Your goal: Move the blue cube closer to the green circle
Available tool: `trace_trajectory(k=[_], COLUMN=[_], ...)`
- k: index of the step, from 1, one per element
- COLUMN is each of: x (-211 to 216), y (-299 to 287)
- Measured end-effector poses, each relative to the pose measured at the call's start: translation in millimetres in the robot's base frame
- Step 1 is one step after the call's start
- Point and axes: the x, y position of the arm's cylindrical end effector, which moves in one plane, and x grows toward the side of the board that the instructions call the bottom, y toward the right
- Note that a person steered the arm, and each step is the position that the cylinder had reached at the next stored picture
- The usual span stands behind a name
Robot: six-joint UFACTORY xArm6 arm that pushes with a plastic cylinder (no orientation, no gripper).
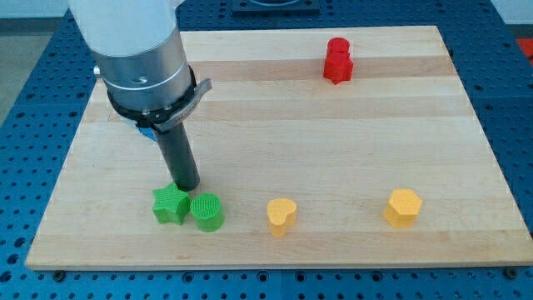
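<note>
My tip (187,187) is resting just behind the green star (170,204) and green circle (206,212), which are touching at the bench's (275,108) bottom left. The blue cube (146,131) is peeking out behind the arm. No hand is fitted here, and no containers are showing.

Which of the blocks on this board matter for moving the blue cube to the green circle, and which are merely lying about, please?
Job:
- blue cube, mostly hidden behind the arm
- green circle
- my tip, just behind the green blocks

Lying about:
- green star, touching the circle's left side
- yellow heart
- yellow hexagon
- red block
</note>
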Motion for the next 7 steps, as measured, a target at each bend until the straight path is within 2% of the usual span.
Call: trace_trajectory(k=[4,6,7], x=[21,-27,-28], y=[-12,-20,-49])
